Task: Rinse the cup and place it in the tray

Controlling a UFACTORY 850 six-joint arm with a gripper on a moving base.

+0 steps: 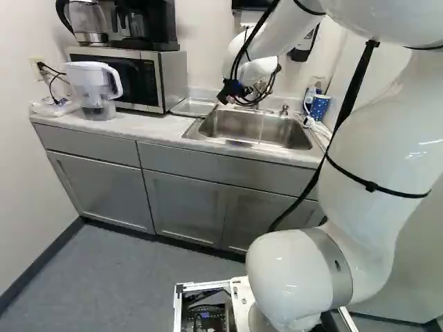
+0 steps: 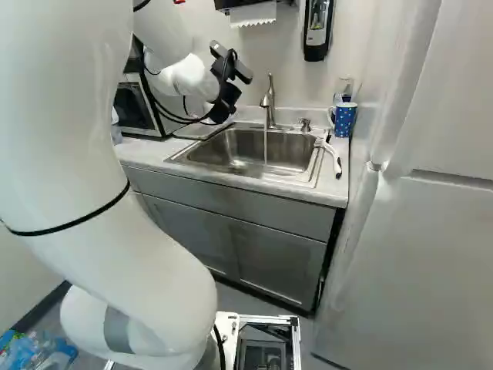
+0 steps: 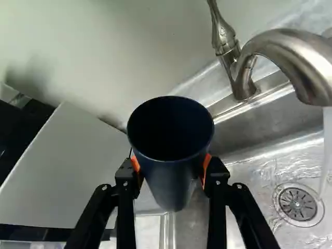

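Two orange pads (image 3: 206, 168) in the wrist view press on a dark navy cup (image 3: 170, 176) from opposite sides, so the gripper (image 3: 171, 165) has it clasped, mouth towards the camera. The faucet (image 3: 290, 52) is running, and its stream (image 3: 326, 150) falls into the sink (image 3: 249, 207) near the drain (image 3: 296, 204), well apart from the cup. Whether the cup has been rinsed, or holds water, I cannot tell. If rinsing is the next step, carrying it towards the stream could knock its rim on the low-curving spout; water striking an off-centre mouth could twist it between the pads, and a wet, smooth wall could let it slip.

In the left base view the arm (image 1: 266, 38) reaches over the sink's edge, beside the tray (image 1: 194, 106). The microwave (image 1: 142, 76) stands close by that tray, so a placement swung too wide would probably bump its side. The cup is hard to make out among the dark parts at the wrist.

In the right base view the wrist camera (image 2: 233, 62) sticks out towards the faucet's side; turning the wrist to pour might drive it into the spout or handle. The blue dotted mug (image 2: 344, 119) is across the sink, probably out of harm's way.
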